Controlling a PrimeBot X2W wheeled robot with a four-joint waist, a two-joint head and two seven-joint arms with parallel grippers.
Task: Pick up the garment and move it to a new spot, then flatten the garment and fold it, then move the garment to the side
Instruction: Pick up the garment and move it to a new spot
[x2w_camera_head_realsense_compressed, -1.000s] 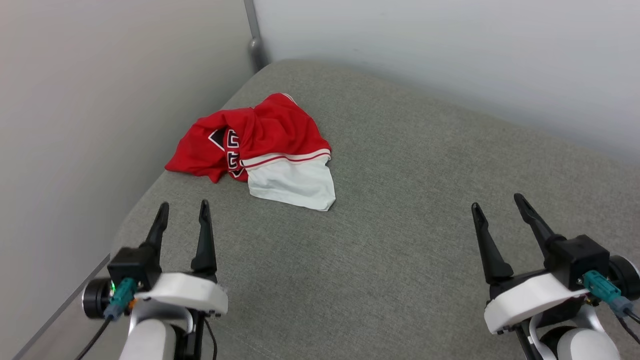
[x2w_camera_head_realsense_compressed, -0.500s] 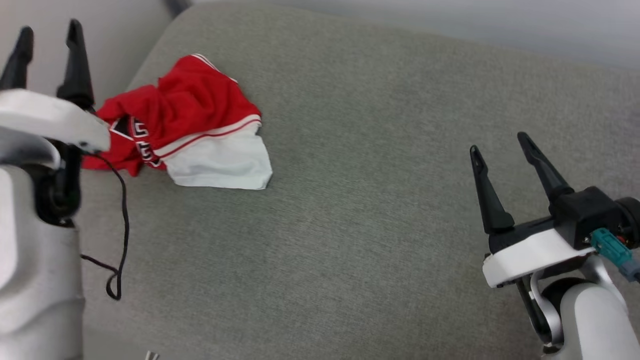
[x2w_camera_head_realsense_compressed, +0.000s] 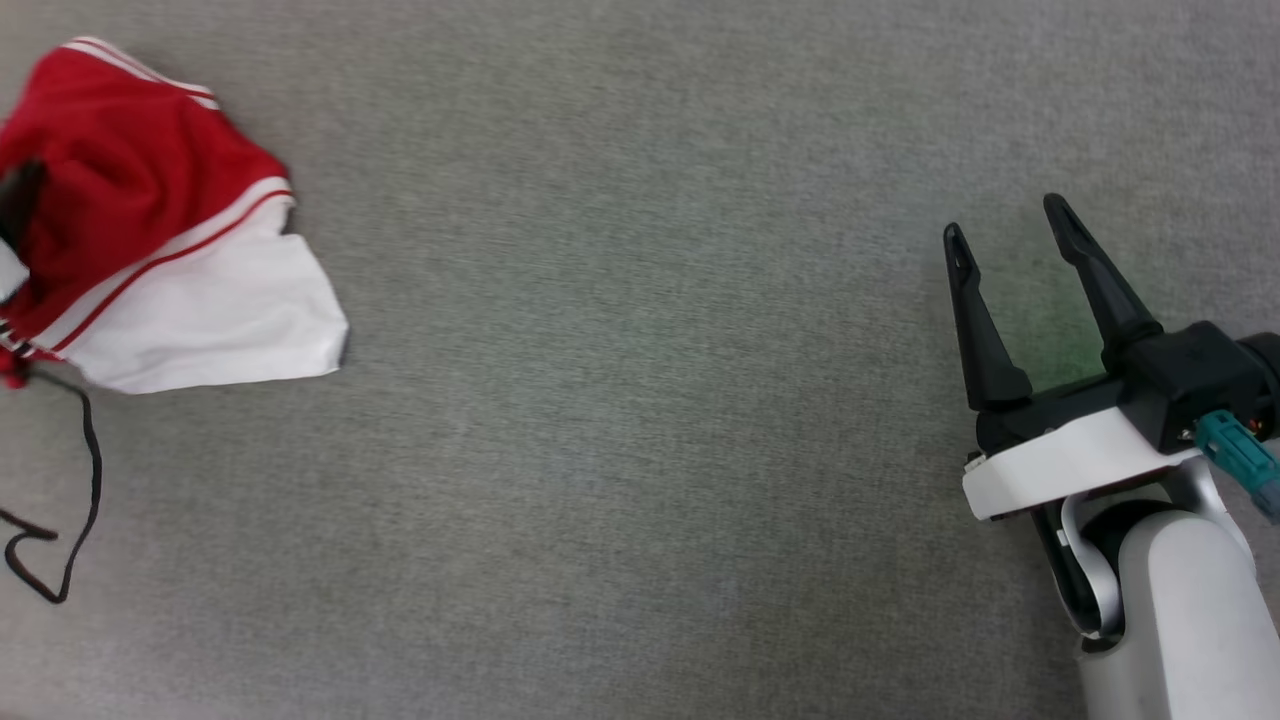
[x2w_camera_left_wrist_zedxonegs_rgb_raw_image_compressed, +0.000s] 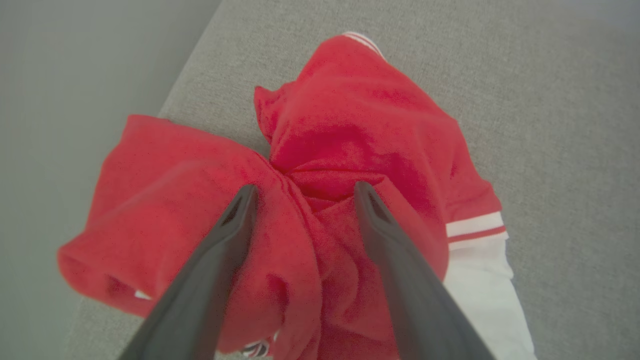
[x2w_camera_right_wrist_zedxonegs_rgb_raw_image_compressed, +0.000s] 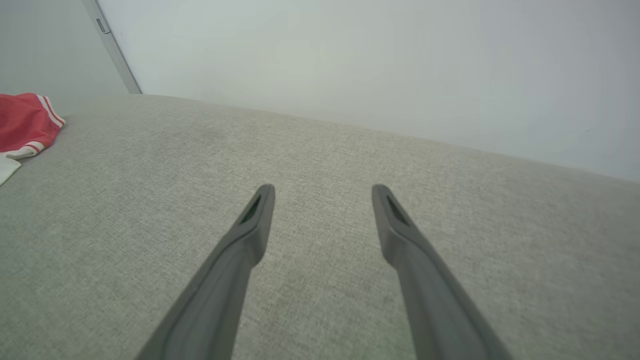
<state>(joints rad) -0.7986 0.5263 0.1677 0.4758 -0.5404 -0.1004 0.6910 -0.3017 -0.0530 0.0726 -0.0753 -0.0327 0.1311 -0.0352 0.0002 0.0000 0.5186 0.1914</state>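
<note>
The garment (x2w_camera_head_realsense_compressed: 140, 170) lies crumpled at the far left of the head view, red with a white sleeve (x2w_camera_head_realsense_compressed: 210, 320) spread toward me. In the left wrist view the garment (x2w_camera_left_wrist_zedxonegs_rgb_raw_image_compressed: 350, 115) is bunched right under my left gripper (x2w_camera_left_wrist_zedxonegs_rgb_raw_image_compressed: 306, 192). That gripper is open, its two dark fingers straddling a raised red fold, with nothing clamped. My right gripper (x2w_camera_head_realsense_compressed: 1008, 220) hovers open at the right, far from the garment, over bare cushion. The right wrist view has that gripper (x2w_camera_right_wrist_zedxonegs_rgb_raw_image_compressed: 322, 190) open too, with the garment (x2w_camera_right_wrist_zedxonegs_rgb_raw_image_compressed: 22, 120) at its left edge.
Everything rests on a wide grey fabric cushion (x2w_camera_head_realsense_compressed: 640, 420). A black cable (x2w_camera_head_realsense_compressed: 85, 480) dangles at the lower left. The cushion's left edge meets a grey wall (x2w_camera_left_wrist_zedxonegs_rgb_raw_image_compressed: 75, 75) close beside the garment. A pale wall (x2w_camera_right_wrist_zedxonegs_rgb_raw_image_compressed: 350, 60) stands behind the cushion.
The head camera has tipped down and swung, shifting the whole picture left. My left arm has reached forward over the garment. Both grippers stay open, and the garment lies as before.
</note>
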